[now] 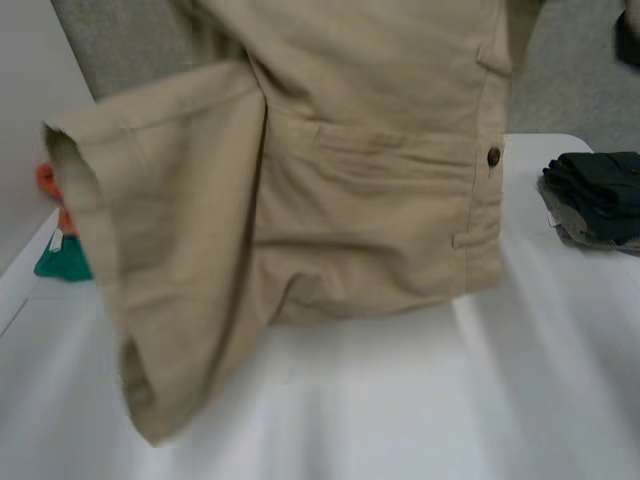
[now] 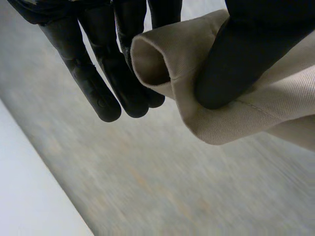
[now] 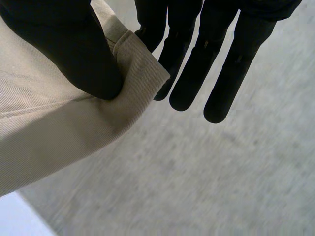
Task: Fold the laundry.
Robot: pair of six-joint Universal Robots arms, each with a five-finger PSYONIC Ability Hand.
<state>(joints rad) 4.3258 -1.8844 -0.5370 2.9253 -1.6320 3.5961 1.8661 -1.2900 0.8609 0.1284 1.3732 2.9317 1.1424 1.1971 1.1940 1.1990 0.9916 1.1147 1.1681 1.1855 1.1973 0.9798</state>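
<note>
I held the beige shorts [image 1: 340, 200] up over the white surface [image 1: 420, 400]. They hung broadside in front of me, with the waistband button toward my right and a leg opening toward my left. My left hand [image 2: 246, 59] pinched a rolled edge of the cloth between its thumb and straight fingers [image 2: 98, 83]. My right hand [image 3: 74, 49] pinched a hemmed corner the same way, thumb pressed onto the cloth. I could not tell whether the lowest hem touched the surface.

I judged this to be the spreading step: the garment was raised but not yet laid flat. The next move called for lowering it evenly so that it landed smooth before any fold.

The middle of the surface below lay bare. A dark folded stack [image 1: 600, 195] sat near the right edge, and a teal and orange cloth [image 1: 62, 255] lay at the left edge, partly hidden behind the shorts. The shorts needed to come down between the two, well inside both edges.
</note>
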